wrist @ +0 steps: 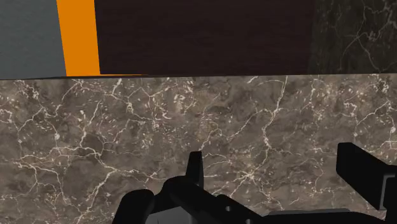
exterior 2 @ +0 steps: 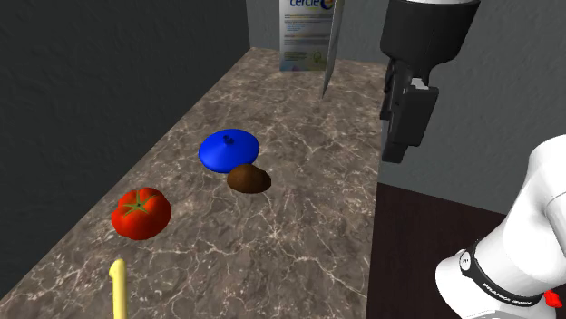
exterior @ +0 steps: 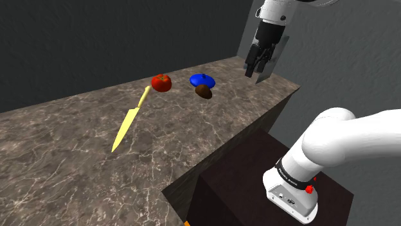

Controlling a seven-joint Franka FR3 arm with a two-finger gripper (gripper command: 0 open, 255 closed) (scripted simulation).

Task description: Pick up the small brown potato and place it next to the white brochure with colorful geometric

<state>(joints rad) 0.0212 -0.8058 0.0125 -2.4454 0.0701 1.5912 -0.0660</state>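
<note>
Sitting on the marble countertop (exterior: 77,141), the small brown potato (exterior: 204,92) is unheld, tight beside a blue lid (exterior: 202,80) on the side nearer the stand (exterior: 238,173); can't tell if they touch. Red tomato (exterior: 161,83) lies near, toward the shoulder view's left. A yellow knife (exterior: 130,120) lies beyond it, handle end by the tomato, blade pointing away. White brochure (exterior 2: 304,36) stands upright at the counter's far end against the wall, well apart from the potato. My gripper (exterior: 257,67) hangs in the air well short of the brochure, over the counter's stand-side edge, well apart from the potato. In the wrist view my fingers (wrist: 196,168) are spread with nothing between them, just veined marble below.
</note>
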